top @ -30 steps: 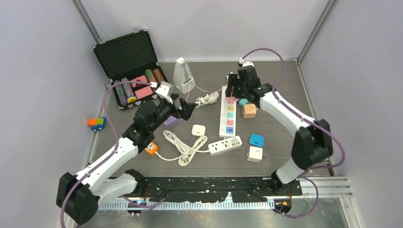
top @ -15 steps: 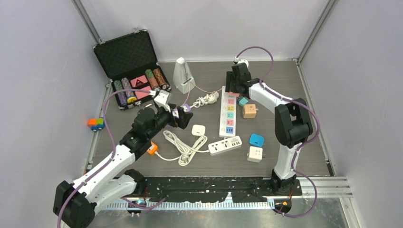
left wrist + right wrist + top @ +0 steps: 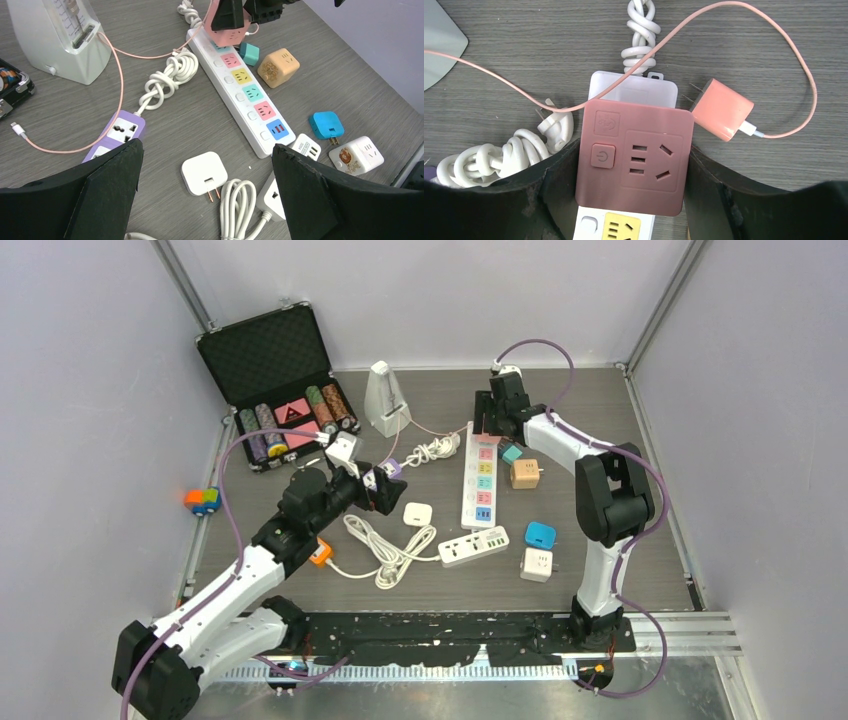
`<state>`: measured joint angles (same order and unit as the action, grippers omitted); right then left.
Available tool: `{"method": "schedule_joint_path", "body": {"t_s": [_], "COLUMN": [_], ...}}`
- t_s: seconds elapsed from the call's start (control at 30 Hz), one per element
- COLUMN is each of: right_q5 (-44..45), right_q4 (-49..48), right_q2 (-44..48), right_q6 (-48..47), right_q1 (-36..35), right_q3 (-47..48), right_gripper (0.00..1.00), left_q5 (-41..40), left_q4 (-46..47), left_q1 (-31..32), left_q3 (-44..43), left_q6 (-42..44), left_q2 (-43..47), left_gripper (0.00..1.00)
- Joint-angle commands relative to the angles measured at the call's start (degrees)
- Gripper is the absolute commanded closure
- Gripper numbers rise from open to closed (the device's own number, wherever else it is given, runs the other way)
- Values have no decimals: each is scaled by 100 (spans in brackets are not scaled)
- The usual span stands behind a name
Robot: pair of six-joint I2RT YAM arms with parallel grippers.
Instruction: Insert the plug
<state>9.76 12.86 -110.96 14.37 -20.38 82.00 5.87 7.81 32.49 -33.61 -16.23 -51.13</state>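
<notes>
Gripping pink adapter in right claw over far end of power strip, with left claw wide open off to strip's side, bracing nothing; could miss slots or shove unheld strip askew if pressed down off-square.

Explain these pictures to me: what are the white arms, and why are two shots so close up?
Those are two robot arms bolted at a table's near edge. The wide picture comes from a camera above and behind them; the close ones come from a camera on each wrist, so black fingers frame them. On the table lie a white power strip, a purple strip, a metronome and a case of chips. The left hand is open and empty. The right hand grips a pink socket cube over the white strip's far end.
</notes>
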Motion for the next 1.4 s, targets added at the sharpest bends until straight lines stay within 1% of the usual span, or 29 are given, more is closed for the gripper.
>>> {"method": "schedule_joint_path", "body": {"t_s": [0.0, 0.2, 0.43, 0.67, 1.03, 1.17, 1.37], "right_q5": [-166, 92, 150, 56, -214, -346, -291], "right_q4": [-164, 226, 589, 570, 441, 530, 813], "right_q2": [126, 97, 45, -153, -286, -272, -173], "right_q6": [-62, -268, -388, -475, -418, -417, -418], "right_q1": [43, 43, 40, 43, 43, 43, 35], "right_q3": [141, 260, 521, 709, 633, 626, 764], "right_gripper": [95, 95, 95, 95, 95, 95, 95], "left_q5": [132, 131, 146, 147, 134, 143, 146], "left_q4": [-19, -65, -86, -78, -104, -102, -114], "left_q1": [-25, -28, -26, -26, -24, -29, -25], "left_q3": [-50, -43, -47, -52, -50, -58, -67], "left_q6": [-40, -27, -36, -38, -34, -46, -43], "left_q2": [71, 90, 86, 96, 96, 80, 94], "left_gripper": [0, 0, 0, 0, 1, 0, 0]}}
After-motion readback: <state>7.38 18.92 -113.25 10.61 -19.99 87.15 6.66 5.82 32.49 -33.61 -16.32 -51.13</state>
